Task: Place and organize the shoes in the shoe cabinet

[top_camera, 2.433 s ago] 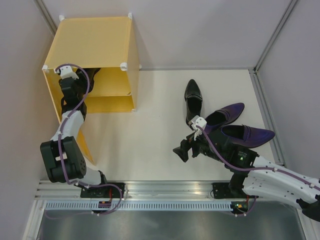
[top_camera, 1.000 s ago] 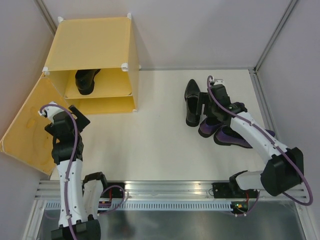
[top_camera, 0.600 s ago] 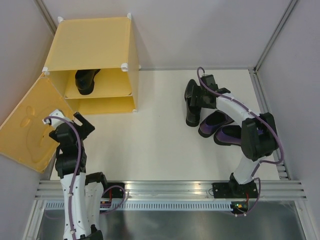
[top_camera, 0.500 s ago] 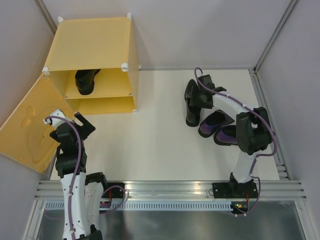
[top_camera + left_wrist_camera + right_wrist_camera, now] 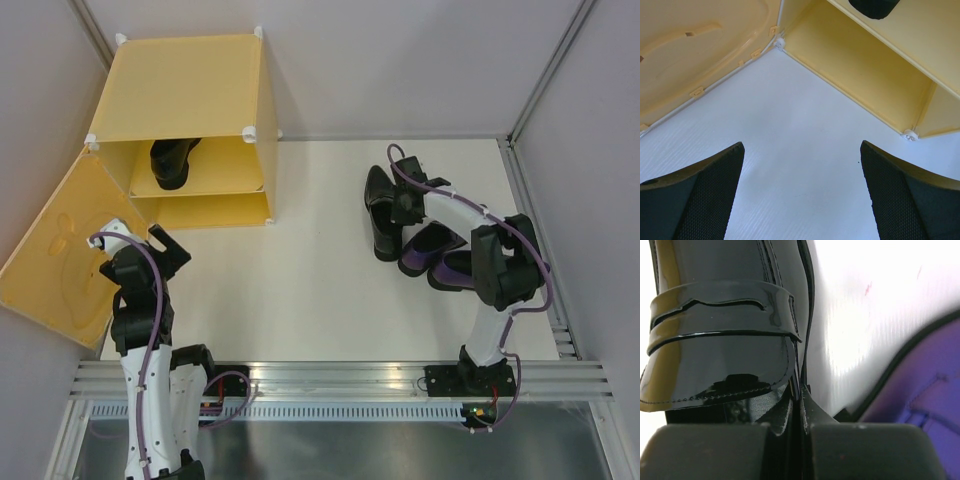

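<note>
Jaws of the right gripper (image 5: 799, 400) have closed, seemingly pinching a black shoe (image 5: 725, 340); left gripper (image 5: 801, 150) gapes. We count two black, two purple shoes (image 5: 425, 250).

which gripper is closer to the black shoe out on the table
Right. The right gripper is shut on the black shoe on the table, pinching its rim; the left gripper is open, far across the table by the cabinet door.
</note>
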